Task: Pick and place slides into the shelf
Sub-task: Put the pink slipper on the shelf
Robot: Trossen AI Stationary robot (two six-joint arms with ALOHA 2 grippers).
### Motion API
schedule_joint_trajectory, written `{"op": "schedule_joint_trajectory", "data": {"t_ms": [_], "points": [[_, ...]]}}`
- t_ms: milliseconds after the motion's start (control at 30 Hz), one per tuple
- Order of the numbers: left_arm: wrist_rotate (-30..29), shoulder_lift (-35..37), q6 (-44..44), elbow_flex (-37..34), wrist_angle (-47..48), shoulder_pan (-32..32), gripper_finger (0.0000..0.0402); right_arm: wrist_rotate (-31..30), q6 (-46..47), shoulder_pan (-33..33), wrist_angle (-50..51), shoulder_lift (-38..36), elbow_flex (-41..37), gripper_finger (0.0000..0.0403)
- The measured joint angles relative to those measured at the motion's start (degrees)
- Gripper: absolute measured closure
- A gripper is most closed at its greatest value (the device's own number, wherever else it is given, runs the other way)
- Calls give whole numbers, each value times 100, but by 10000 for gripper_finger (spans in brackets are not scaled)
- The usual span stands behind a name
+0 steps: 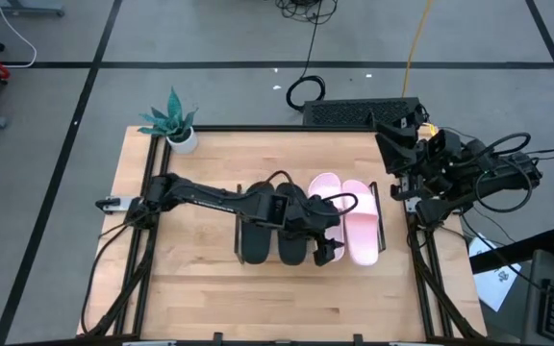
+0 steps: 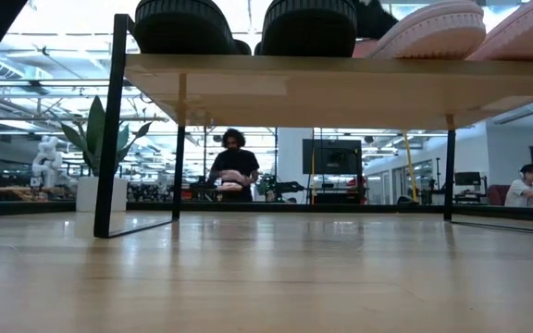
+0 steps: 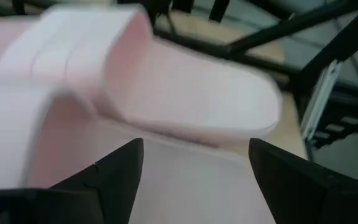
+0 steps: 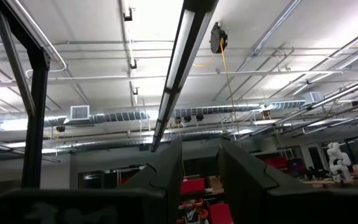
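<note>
On the shelf all four slides sit in a row — black pair toward the left, pink pair toward the right. Left gripper hovers at the near end of the inner pink slide, fingers spread wide, gripping nothing. Right gripper parked high over the table's back right corner — jaws part open, empty.

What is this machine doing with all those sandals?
It is lining up slides on a low shelf. The black pair and the pink pair all sit on top. The left pincer, open and empty, hovers by the nearer pink slide. The right arm waits folded at the table's edge.
</note>
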State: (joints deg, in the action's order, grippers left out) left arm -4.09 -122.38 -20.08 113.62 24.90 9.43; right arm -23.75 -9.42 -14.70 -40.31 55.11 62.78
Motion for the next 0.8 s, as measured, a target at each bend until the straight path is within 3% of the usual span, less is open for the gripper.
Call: {"op": "schedule_joint_trajectory", "data": {"t_ms": [333, 800], "points": [[310, -292, -118, 15, -23, -76, 110, 2, 145, 0, 179, 13, 0, 310], [402, -346, -198, 37, 774, -68, 110, 2, 275, 0, 249, 23, 0, 310]]}}
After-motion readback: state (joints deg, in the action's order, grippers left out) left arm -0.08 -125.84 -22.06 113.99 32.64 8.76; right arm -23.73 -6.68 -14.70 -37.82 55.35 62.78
